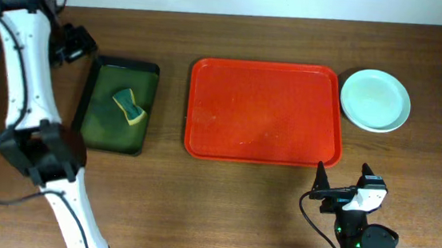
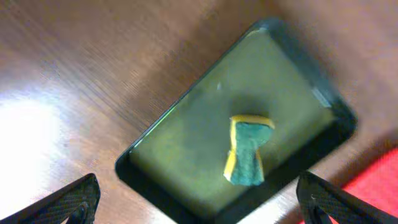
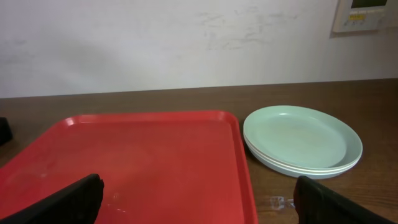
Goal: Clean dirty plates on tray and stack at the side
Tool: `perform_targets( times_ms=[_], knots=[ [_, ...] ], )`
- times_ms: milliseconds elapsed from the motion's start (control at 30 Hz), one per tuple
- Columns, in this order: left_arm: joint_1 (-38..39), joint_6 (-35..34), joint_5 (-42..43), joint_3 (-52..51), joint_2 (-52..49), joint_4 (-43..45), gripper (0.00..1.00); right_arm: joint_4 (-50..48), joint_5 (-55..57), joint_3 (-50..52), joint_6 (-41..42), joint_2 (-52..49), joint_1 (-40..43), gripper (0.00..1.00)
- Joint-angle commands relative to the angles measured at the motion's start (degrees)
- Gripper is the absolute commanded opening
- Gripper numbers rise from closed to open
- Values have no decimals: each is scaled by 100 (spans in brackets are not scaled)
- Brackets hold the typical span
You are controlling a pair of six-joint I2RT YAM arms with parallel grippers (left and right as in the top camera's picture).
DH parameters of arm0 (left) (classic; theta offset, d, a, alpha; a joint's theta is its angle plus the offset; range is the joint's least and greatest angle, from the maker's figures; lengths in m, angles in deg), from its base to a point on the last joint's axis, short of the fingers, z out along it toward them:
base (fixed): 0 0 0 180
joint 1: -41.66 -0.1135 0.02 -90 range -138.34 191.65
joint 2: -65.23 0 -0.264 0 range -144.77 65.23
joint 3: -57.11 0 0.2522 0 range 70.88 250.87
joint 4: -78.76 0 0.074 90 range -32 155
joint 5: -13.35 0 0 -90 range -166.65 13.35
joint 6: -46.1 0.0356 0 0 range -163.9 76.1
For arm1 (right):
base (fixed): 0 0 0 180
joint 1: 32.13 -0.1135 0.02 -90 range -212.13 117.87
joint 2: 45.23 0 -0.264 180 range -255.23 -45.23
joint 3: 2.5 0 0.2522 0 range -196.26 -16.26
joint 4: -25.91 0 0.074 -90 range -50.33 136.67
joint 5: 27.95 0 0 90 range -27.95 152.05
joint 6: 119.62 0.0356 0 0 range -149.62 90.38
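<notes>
The red-orange tray (image 1: 264, 112) lies mid-table with nothing on it; it fills the lower left of the right wrist view (image 3: 137, 162). The plates (image 1: 375, 100) sit stacked on the table just right of the tray, a pale blue-green one on top (image 3: 303, 140). My left gripper (image 2: 196, 202) is open and empty, held above the dark green tray (image 2: 186, 155) with the yellow-green sponge (image 2: 245, 149) in it. My right gripper (image 3: 199, 199) is open and empty, low near the table's front edge, facing the red tray (image 1: 344, 187).
The dark green black-rimmed tray (image 1: 117, 105) sits left of the red tray with the sponge (image 1: 129, 106) in it. The left arm (image 1: 25, 67) runs along the table's left side. A pale wall stands behind the table.
</notes>
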Motion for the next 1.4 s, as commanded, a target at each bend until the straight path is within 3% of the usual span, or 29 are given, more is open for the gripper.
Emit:
perform_targets(
  times_ms=[0,100,200,267,367,567,600,667,833,1200,1300,1367],
  knots=[
    [-15,52,13,68,2011,-9,99,20,83,50,59,48,-37,98],
    [24,57,-72,59,3289,-9,99,20,83,50,57,48,-37,98],
    [553,756,-55,-85,3882,-9,99,20,83,50,59,48,-37,98],
    [1200,874,-136,-391,4422,17,99,20,83,50,59,48,-37,98],
    [1401,1010,-247,-1305,5281,586,99,20,83,50,59,48,-37,98],
    [1401,1126,302,-7132,9147,4269,99,20,83,50,59,48,-37,98],
    [1401,1126,212,-8564,10238,5209,99,20,83,50,59,48,-37,98],
    [1401,1126,7,-9696,11322,5569,99,20,83,50,59,48,-37,98],
    [1379,1126,-9,-10714,11733,5949,99,20,83,50,59,48,-37,98],
    [1222,1126,-48,-14312,13361,10618,99,20,83,50,59,48,-37,98],
    [1222,1128,-83,-14893,13361,11241,99,20,83,50,59,48,-37,98],
    [1217,1128,-203,-14920,13361,10767,99,20,83,50,59,48,-37,98]
  ],
)
